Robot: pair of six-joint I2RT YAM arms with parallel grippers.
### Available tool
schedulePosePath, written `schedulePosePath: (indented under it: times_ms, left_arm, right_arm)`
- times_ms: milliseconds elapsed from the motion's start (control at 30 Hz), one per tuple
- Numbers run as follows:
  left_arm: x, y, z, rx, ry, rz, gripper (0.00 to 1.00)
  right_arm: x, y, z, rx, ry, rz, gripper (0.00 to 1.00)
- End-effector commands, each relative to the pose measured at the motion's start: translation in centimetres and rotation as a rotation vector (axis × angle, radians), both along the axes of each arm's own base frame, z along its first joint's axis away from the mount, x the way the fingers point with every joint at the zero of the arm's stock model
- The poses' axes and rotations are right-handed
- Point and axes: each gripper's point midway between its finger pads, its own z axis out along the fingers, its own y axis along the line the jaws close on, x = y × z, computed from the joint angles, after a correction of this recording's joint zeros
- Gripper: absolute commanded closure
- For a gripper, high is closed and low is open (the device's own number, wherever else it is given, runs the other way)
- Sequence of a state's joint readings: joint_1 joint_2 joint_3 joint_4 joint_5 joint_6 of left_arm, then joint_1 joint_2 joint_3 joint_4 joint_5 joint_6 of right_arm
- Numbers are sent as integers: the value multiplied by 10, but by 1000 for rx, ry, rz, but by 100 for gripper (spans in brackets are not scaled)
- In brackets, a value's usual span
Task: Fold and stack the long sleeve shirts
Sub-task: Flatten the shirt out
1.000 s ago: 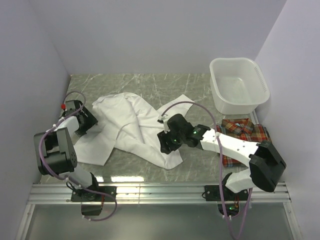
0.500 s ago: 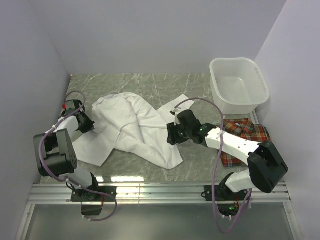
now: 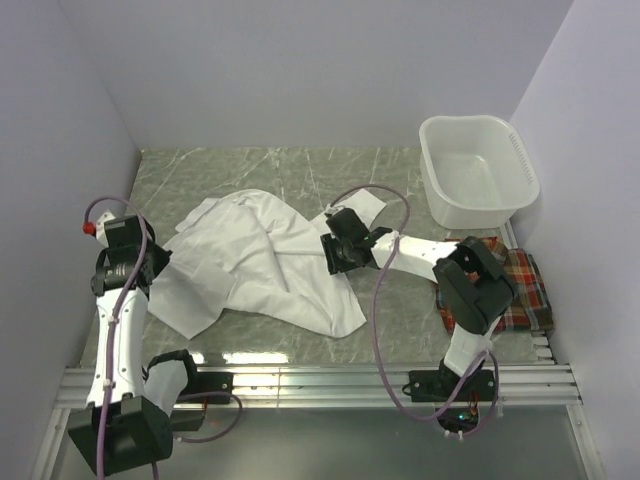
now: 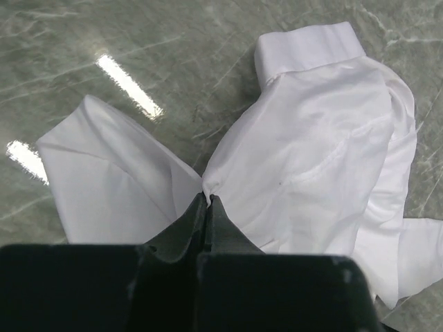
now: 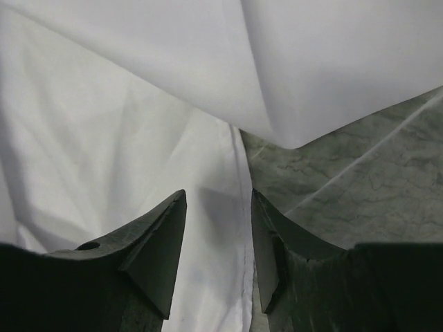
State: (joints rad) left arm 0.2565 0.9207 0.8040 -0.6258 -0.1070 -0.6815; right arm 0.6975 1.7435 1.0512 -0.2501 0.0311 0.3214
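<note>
The white long sleeve shirt lies crumpled and spread across the middle of the table. My left gripper is at its left edge, shut on a pinch of the white cloth, which is drawn up into a peak at the fingertips. My right gripper hovers low over the shirt's right side. It is open, its fingers straddling a hemmed edge of white fabric without pinching it. The plaid shirt lies folded at the right, partly hidden behind the right arm.
A white plastic basin stands at the back right, close to the plaid shirt. Walls close in the left, right and back. Bare marble table shows behind the white shirt and at the front by the rail.
My left gripper shut on the shirt's left edge and the arm rose, tugging the cloth leftward. My right gripper left the lower hem and moved back toward the shirt's middle right, jaws narrowing slightly.
</note>
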Motion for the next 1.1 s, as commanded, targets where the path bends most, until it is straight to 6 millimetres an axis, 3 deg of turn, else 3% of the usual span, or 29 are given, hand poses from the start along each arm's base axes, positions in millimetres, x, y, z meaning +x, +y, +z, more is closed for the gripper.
schedulePosePath:
  times_ms: [0, 267, 367, 400, 500, 600, 667, 800, 833, 867, 933, 1000, 1067]
  left_arm:
    - [-12, 10, 26, 28, -30, 82, 99]
    - [-25, 16, 44, 58, -93, 144, 100]
    - [-24, 16, 41, 59, -92, 143, 100]
    - [-22, 17, 41, 62, -98, 144, 100]
    - [-18, 17, 46, 60, -110, 146, 100]
    - [-15, 17, 52, 55, -125, 143, 99]
    - [-15, 16, 56, 54, -132, 136, 100]
    - [-16, 12, 55, 42, -135, 122, 100]
    - [-16, 9, 55, 31, -140, 108, 99]
    - [-17, 7, 51, 21, -136, 104, 100]
    - [-18, 2, 46, 0, -128, 87, 99]
    - [-21, -7, 36, -36, -115, 65, 99]
    - [-27, -13, 25, -73, -99, 63, 99]
  right_arm:
    - [18, 3, 4, -27, -32, -48, 50]
    - [13, -1, -30, -144, 49, -48, 60]
    - [10, -2, -36, -179, 65, -37, 74]
    - [11, -5, -37, -193, 62, -42, 86]
    - [13, -23, -35, -263, 51, -70, 100]
    - [20, -48, -28, -291, 47, -149, 100]
    - [21, -82, -25, -308, 70, -244, 100]
    - [4, -125, -24, -247, 157, -416, 100]
    - [-10, -131, -30, -229, 200, -429, 100]
    - [-12, -134, -23, -198, 193, -450, 100]
    - [-27, -145, -28, -159, 231, -509, 100]
    - [-27, -139, -18, -12, 241, -553, 100]
    - [-41, -135, -16, 87, 276, -573, 100]
